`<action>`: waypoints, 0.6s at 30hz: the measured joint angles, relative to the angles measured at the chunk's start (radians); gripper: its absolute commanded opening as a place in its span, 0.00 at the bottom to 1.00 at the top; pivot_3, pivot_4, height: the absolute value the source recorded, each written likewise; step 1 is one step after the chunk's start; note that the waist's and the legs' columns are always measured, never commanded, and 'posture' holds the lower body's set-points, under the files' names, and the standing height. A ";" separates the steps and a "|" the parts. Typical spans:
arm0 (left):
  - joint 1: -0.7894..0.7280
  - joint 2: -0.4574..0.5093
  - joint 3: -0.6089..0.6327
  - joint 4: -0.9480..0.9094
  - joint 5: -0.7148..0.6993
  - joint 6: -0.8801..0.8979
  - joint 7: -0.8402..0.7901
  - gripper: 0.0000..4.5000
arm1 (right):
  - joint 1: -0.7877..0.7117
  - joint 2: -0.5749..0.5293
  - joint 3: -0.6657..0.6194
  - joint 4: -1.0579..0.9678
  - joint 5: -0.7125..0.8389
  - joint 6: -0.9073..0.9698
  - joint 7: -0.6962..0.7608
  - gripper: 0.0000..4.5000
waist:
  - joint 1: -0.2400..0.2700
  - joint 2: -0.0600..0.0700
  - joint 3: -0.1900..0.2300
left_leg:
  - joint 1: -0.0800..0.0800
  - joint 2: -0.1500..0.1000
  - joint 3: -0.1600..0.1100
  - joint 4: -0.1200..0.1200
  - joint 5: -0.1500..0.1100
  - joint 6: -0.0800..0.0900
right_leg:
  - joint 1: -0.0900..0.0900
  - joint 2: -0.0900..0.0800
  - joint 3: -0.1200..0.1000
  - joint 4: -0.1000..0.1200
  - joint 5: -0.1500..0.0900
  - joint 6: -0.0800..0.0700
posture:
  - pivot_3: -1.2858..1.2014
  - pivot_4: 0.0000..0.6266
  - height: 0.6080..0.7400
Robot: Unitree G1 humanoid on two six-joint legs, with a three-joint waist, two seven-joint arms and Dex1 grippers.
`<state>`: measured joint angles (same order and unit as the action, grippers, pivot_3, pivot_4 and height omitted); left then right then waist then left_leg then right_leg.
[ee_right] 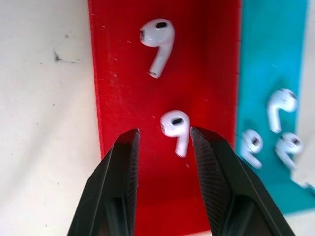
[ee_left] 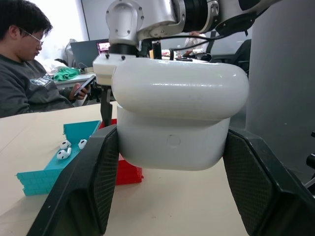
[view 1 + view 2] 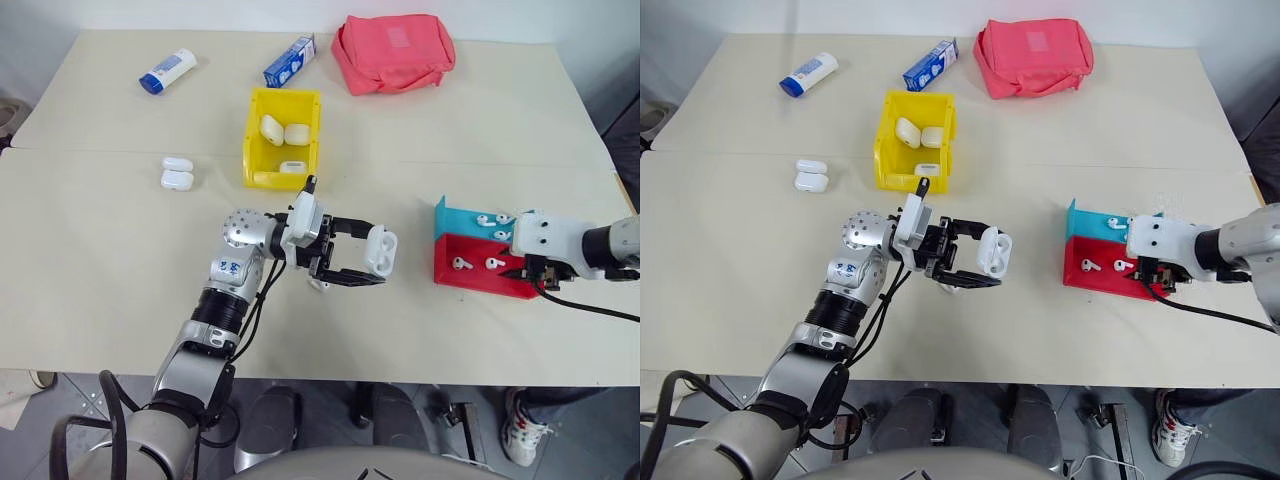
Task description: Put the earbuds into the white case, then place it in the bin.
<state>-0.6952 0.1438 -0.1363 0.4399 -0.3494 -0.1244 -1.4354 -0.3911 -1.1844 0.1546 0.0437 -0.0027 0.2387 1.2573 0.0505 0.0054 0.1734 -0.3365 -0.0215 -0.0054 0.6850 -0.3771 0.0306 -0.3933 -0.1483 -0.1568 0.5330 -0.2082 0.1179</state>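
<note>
My left gripper (image 3: 368,253) is shut on the white case (image 3: 381,250) and holds it above the middle of the table, lid swung open; the case's body (image 2: 172,137) sits between the pads. At the right, my right gripper (image 1: 164,131) points down into the red step of the tray (image 3: 480,282). It is open, its fingers (image 1: 125,162) either side of one earbud (image 1: 175,129) lying on the red floor. A second earbud (image 1: 157,42) lies further along the red step, and three more (image 1: 278,125) on the teal step. The yellow bin (image 3: 252,150) stands behind the centre.
The bin holds three white cases (image 3: 297,133). One more case lies left of it. At the back are a white tube with a blue cap (image 3: 167,71), a blue-and-white box (image 3: 289,60) and a pink pouch (image 3: 392,50). A person (image 2: 24,64) sits beyond the table.
</note>
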 measured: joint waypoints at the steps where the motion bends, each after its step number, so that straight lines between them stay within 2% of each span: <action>1: 0.000 0.002 0.000 0.000 0.000 0.000 0.001 0.62 | -0.013 0.011 0.009 0.011 -0.009 -0.005 0.003 0.38 | -0.001 0.000 0.000 | 0.000 0.000 0.000 0.000 0.000 0.000 | 0.000 0.000 0.000 0.000 0.000 0.000 | 0.52 0.24 1.00; 9: 0.001 0.012 -0.003 -0.012 0.000 0.008 0.002 0.62 | -0.097 0.063 0.076 0.118 -0.081 -0.072 0.010 0.38 | -0.001 0.000 0.000 | 0.000 0.000 0.000 0.000 0.001 0.000 | 0.000 0.000 0.000 0.001 0.000 0.000 | 0.52 0.24 1.00; 18: 0.014 0.018 -0.003 -0.039 0.000 0.018 0.003 0.62 | -0.116 0.078 0.078 0.157 -0.114 -0.106 0.031 0.38 | -0.003 0.000 0.000 | 0.000 0.000 0.001 0.000 0.001 -0.001 | 0.000 0.000 0.000 0.001 0.000 0.000 | 0.52 0.24 1.00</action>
<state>-0.6816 0.1618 -0.1393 0.4010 -0.3496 -0.1062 -1.4320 -0.5076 -1.1063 0.2328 0.2006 -0.1166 0.1327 1.2881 0.0475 0.0056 0.1732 -0.3360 -0.0217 -0.0047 0.6851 -0.3757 0.0295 -0.3933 -0.1482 -0.1567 0.5341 -0.2082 0.1179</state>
